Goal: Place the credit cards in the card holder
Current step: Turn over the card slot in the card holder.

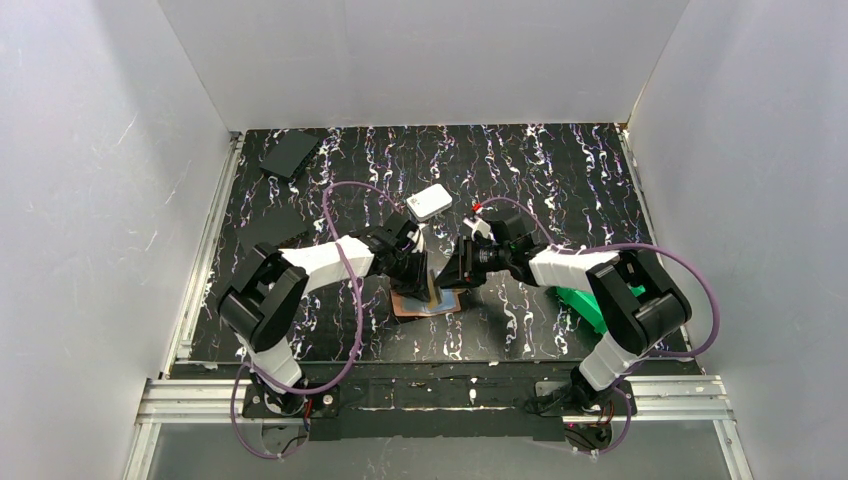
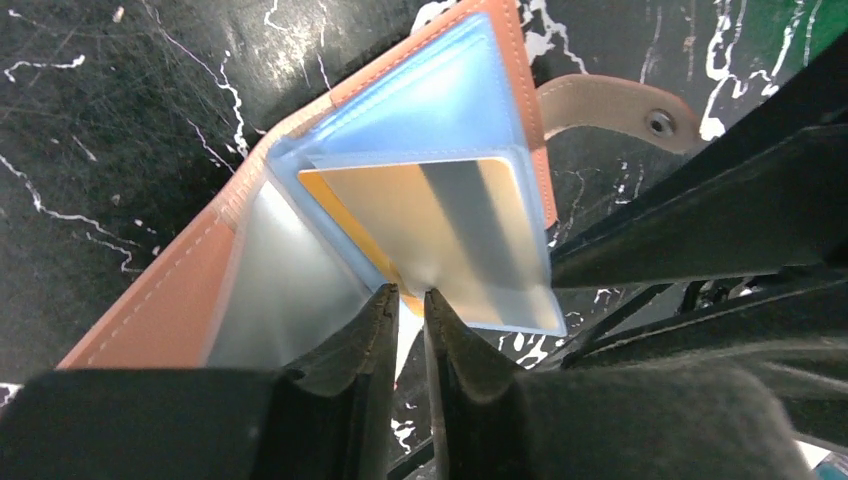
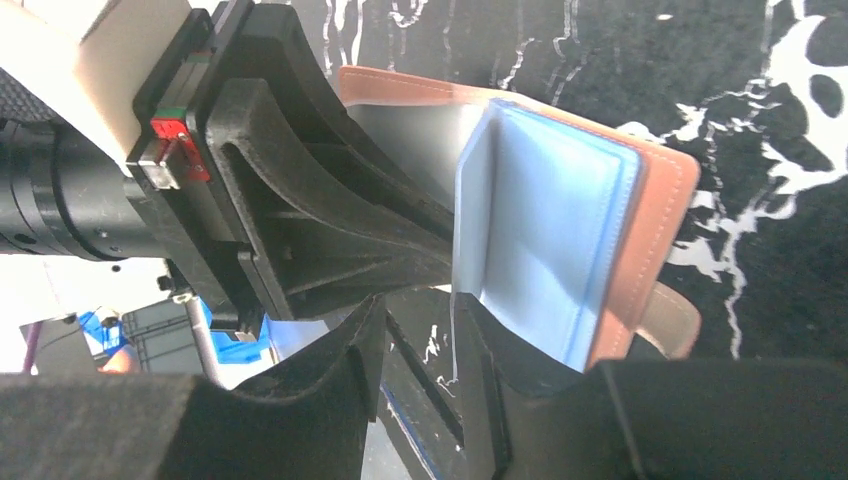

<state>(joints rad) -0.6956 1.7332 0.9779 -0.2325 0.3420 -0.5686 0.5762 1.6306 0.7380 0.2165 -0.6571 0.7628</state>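
From above, the two arms meet near the middle of the marbled black table (image 1: 560, 180). The left gripper (image 1: 430, 283) and right gripper (image 1: 453, 278) crowd over the card holder (image 1: 418, 306), which lies open on the table under them. Only its orange-brown edge and one raised flap show, and neither set of jaws can be read from here. A white rounded box (image 1: 432, 202) sits just behind the grippers. A green bin (image 1: 578, 303) is mostly covered by the right forearm. A dark flat object (image 1: 290, 153) lies in the far left corner, too small to identify.

In the left wrist view, the light-blue flap stands up from the orange leather, with its snap tab (image 2: 610, 105) trailing behind. A gold card with a grey stripe (image 2: 440, 230) is seated in the flap's pocket. The left fingers (image 2: 375, 330) are almost together but opening, with a small gap between them at the card's corner. Black struts of the other gripper cut off the right side.

In the right wrist view, the right fingers (image 3: 365, 345) stand clearly apart and clamp nothing. The blue flap rises just beside the right-hand finger, and a thin pale edge shows in the gap. The left gripper's body hides much of the holder's left half.
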